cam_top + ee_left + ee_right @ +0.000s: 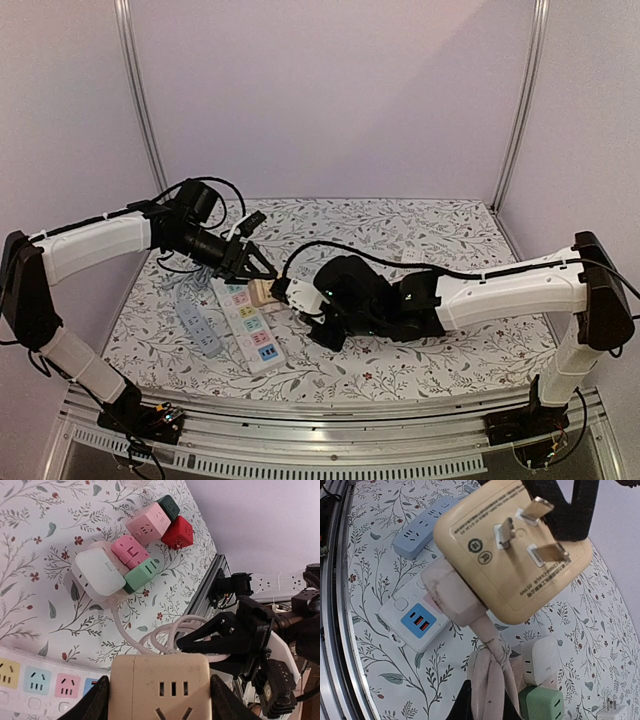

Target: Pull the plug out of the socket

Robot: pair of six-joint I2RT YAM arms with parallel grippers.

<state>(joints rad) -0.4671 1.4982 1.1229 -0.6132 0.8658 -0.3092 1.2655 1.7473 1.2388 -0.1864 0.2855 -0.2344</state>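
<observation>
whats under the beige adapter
The white power strip, blue usb end showing; in the right wrist view the adapter and pink plug hide the rest.

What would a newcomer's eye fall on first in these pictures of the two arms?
The beige adapter, held in the left gripper above the floral table, shows three bare metal prongs in the right wrist view. A pale plug sits in its side, its cord pinched by the right gripper. Coloured cube sockets cluster on the table nearby.
</observation>
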